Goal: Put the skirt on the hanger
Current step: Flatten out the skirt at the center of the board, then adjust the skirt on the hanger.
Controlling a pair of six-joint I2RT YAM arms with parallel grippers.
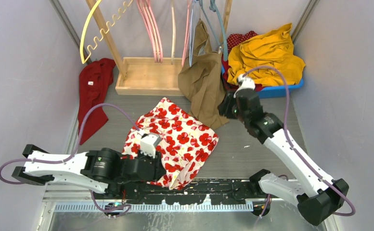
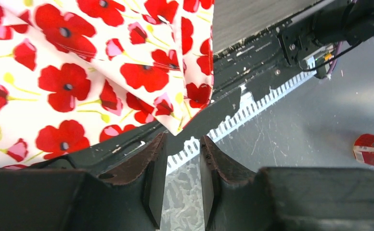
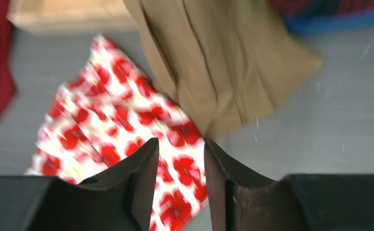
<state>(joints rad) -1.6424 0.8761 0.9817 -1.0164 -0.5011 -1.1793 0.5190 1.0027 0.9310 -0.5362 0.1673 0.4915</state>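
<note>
- Currently, the skirt [image 1: 180,139], white with red poppies, is spread in a crumpled heap on the table [image 1: 257,144], between the two arms and nearer the left one.
- The left gripper [image 2: 183,140] is raised above the skirt's near edge, over the black rail along the table's front. Its fingers are parted by a narrow gap and no cloth is clasped. A corner of the hem is seen just beyond the fingertips.
- The right gripper [image 3: 181,144] is raised above the table, beside the lower edge of a tan garment [image 1: 201,82]. Its fingers are likewise held slightly apart and released, with the tan hem and the skirt seen past them.
- The tan garment is hung on the wooden rack [image 1: 148,77] at the far end, and its hem comes down close to the skirt's far edge.
- Several hangers [image 1: 152,33], pink and yellow, are suspended on the same rack.
- A blue bin [image 1: 281,90] piled with yellow cloth [image 1: 266,53] is set at the far right, and a dark red garment [image 1: 96,91] is laid at the far left.
</note>
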